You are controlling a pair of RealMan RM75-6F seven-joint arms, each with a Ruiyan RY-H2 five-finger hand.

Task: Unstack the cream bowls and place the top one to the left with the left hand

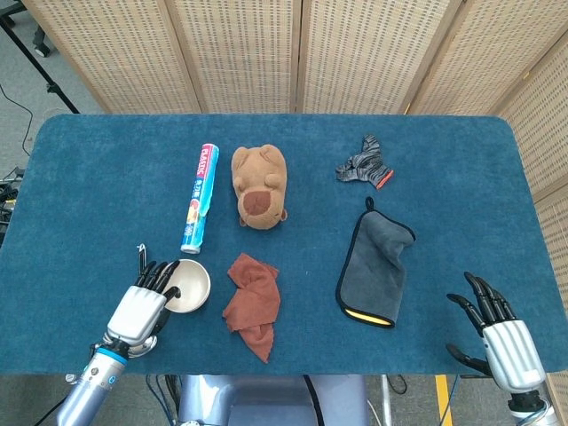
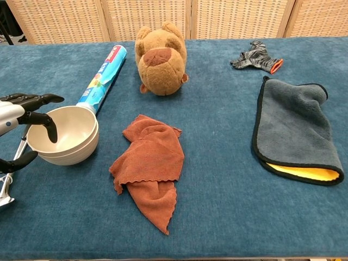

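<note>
Head view: the cream bowls (image 1: 187,286) sit nested at the near left of the bench (image 1: 89,177), just near of the plastic-wrap roll (image 1: 199,198). The left robot hand (image 1: 142,306) reaches over their left rim, fingers inside, placed to take the top bowl; whether it grips cannot be told from here. The right robot hand (image 1: 499,335) rests spread and empty at the near right.

Chest view: two bowls are stacked. A fingertip (image 2: 50,132) hangs inside the upper bowl and the thumb (image 2: 19,162) lies outside, not visibly clamped. Count: one roll, one teddy bear (image 2: 161,58), one rust cloth (image 2: 150,167), one grey mitt (image 2: 295,129), one striped glove (image 2: 256,57).
</note>
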